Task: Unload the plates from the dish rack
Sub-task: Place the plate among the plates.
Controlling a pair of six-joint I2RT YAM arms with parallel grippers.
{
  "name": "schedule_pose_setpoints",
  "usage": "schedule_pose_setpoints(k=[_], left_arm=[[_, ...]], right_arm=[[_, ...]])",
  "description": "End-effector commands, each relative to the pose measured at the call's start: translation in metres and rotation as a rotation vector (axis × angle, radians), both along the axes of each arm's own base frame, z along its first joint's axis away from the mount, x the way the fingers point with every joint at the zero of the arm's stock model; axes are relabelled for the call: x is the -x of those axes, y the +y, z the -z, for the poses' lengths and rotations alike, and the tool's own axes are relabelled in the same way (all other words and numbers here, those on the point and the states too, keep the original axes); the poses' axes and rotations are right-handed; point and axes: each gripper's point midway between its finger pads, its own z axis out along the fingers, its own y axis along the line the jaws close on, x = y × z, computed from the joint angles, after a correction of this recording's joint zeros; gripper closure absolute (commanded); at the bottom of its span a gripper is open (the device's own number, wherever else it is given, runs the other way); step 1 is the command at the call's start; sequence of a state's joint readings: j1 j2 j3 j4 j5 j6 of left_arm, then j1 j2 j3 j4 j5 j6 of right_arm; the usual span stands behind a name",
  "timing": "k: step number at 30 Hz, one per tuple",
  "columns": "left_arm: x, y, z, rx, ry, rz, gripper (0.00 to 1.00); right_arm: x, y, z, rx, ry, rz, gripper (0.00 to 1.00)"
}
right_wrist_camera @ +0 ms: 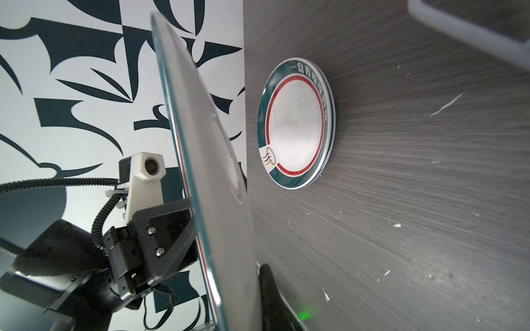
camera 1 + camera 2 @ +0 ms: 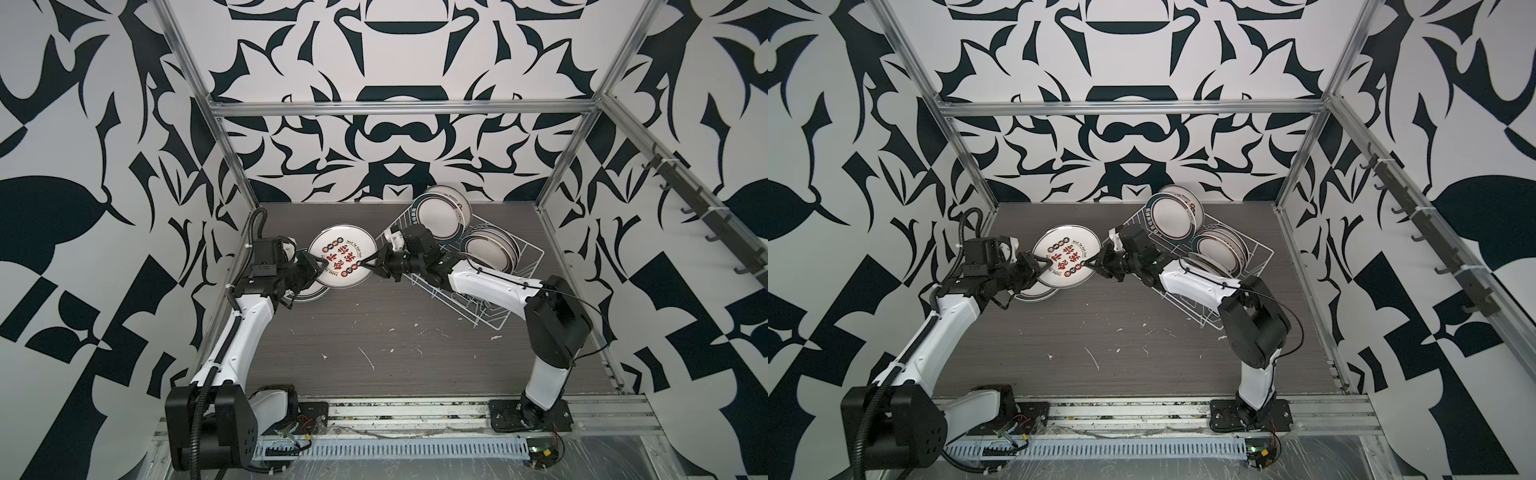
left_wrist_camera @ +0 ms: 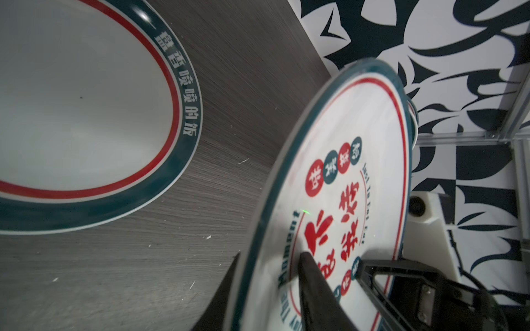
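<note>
A white plate with red Chinese characters hangs tilted above the table's left middle, held by my right gripper. My left gripper is closing on its left rim, one finger on the printed face. My right gripper is shut on the opposite rim, one finger on the plain underside. Below it, green-rimmed plates lie stacked on the table. The white wire dish rack at the back right holds several upright plates.
The dark wood-grain table carries white scuffs. Patterned walls and aluminium frame posts close in the back and sides. A rail of hooks runs along the right wall. My right forearm lies over the rack's front part.
</note>
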State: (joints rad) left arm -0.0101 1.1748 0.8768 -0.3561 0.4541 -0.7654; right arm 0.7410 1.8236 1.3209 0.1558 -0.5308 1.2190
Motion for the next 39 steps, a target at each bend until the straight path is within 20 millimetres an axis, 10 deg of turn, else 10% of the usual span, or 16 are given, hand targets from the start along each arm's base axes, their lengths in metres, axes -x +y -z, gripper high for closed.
schedule_pose_setpoints(k=[1, 8, 23, 39], left_arm=[[0.002, -0.006, -0.003, -0.005, -0.015, 0.041, 0.81], [0.003, -0.001, -0.002, -0.011, 0.0, 0.037, 0.94], [0.009, 0.026, -0.015, -0.024, -0.012, -0.022, 1.0], [0.004, 0.114, 0.026, -0.091, 0.121, -0.264, 1.0]], right_arm=[[0.004, 0.017, -0.035, -0.088, -0.103, -0.052, 1.0], [0.003, 0.024, -0.035, -0.088, -0.107, -0.071, 0.98], [0.001, 0.015, -0.027, 0.056, -0.123, -0.078, 0.43], [-0.004, -0.075, -0.061, 0.579, -0.343, -0.025, 0.0]])
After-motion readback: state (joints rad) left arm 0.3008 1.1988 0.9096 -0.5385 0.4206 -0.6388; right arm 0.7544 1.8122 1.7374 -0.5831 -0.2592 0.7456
